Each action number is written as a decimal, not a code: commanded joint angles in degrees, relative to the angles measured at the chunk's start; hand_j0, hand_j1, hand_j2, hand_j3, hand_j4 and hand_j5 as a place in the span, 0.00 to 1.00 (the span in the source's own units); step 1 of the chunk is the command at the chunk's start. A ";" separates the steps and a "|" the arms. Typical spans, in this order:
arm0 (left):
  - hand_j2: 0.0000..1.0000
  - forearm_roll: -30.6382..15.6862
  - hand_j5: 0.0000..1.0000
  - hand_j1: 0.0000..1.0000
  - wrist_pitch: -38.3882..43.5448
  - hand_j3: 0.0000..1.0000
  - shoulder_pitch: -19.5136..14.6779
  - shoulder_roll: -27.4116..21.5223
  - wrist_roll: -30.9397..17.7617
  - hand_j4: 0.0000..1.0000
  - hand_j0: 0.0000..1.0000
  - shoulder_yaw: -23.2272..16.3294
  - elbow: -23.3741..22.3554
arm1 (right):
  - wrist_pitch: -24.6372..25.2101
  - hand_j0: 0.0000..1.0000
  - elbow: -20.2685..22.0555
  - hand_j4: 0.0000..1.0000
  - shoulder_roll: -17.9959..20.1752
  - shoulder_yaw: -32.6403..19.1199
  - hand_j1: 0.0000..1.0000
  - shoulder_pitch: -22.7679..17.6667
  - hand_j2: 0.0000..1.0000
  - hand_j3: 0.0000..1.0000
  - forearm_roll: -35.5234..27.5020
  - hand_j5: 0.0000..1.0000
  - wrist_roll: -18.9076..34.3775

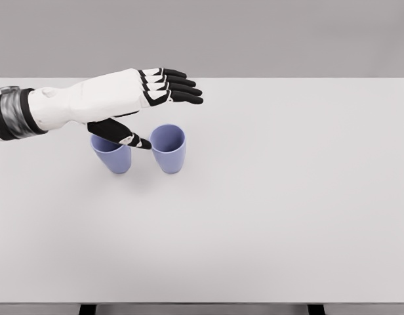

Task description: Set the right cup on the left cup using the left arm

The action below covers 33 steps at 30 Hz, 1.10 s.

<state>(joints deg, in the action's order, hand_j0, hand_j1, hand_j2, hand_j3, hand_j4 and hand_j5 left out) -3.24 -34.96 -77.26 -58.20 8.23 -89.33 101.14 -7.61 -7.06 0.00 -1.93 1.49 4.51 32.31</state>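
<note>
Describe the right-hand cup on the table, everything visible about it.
The right cup is a plain lavender-blue tumbler with no handle, smooth and plastic-looking, tapering to a narrower base. It stands upright and open-mouthed on the white table, and looks empty. It sits just right of the left cup, with a small gap between them. The left hand hovers above it, fingers extended; the thumb tip appears near its rim, contact unclear.

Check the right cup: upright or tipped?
Upright. The right cup stands on the table, open rim facing up, base down. The left hand hovers open above, not holding it.

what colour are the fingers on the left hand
Black, on a white left hand; the head view shows the fingers clearly.
</note>
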 commanded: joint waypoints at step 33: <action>1.00 -16.80 1.00 1.00 25.47 1.00 -6.33 5.91 -24.23 1.00 1.00 -3.04 -2.36 | 0.32 1.00 -0.50 1.00 0.00 -0.35 1.00 -1.67 1.00 1.00 -0.11 1.00 0.04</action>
<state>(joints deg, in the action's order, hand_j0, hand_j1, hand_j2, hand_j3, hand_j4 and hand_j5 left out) -22.79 -11.68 -83.58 -52.44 -15.99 -91.45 98.57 -7.27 -7.54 0.00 -2.29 -0.18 4.32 32.32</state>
